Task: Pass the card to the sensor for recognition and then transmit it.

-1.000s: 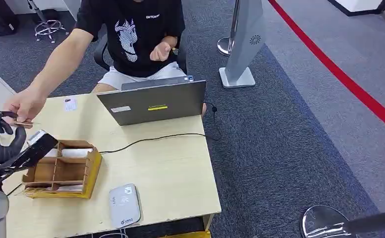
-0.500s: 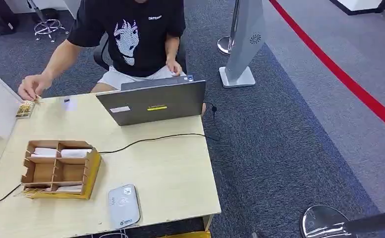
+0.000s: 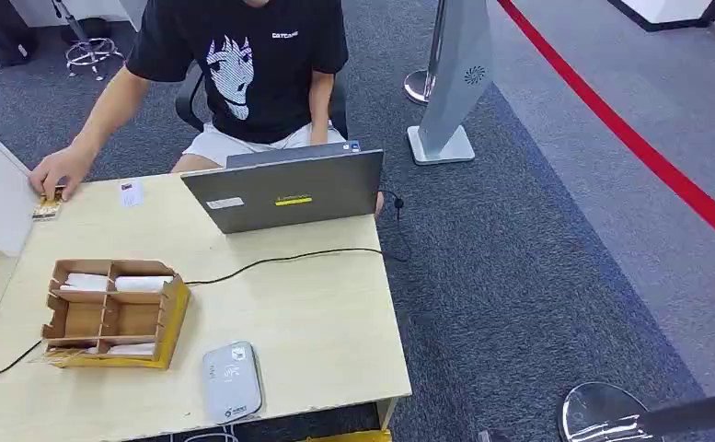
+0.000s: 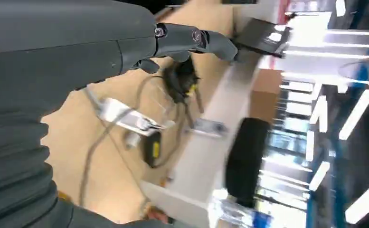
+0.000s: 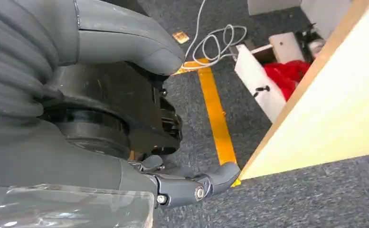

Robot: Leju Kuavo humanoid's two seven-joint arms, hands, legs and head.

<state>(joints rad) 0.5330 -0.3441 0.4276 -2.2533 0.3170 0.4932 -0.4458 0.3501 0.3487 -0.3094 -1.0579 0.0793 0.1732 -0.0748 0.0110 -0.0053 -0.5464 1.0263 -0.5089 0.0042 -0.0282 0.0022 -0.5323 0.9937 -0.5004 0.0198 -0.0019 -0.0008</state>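
Pale wood runs under everything here: the bench [image 3: 317,322] carries the task's things. The card [image 3: 47,208] lies at its far corner on your left hand's side, within that hand's reach, with a person's hand [image 3: 56,174] resting on it. The handover looks done to me.

Your left hand [image 4: 101,52] is stretched out with fingers apart and nothing in it, though that view is blurred. Your right hand [image 5: 125,128] hangs empty beside the bench edge, fingers loosely apart, low over the carpet.

If another pass is due, I judge the next pick comes from the box [image 3: 114,313], which is nearer your left hand than the card is. Its cells are narrow, so come straight down and pinch one card by its edge. The sensor [image 3: 231,380] sits on the near side of the box toward your right hand, so carry the card flat and low over its face and pause there.

A cable [image 3: 280,258] runs from the box to the far side by the laptop [image 3: 284,189], so keep the hand's path on the near side of it. Grey carpet and a red barrier belt lie off to your right hand's side.
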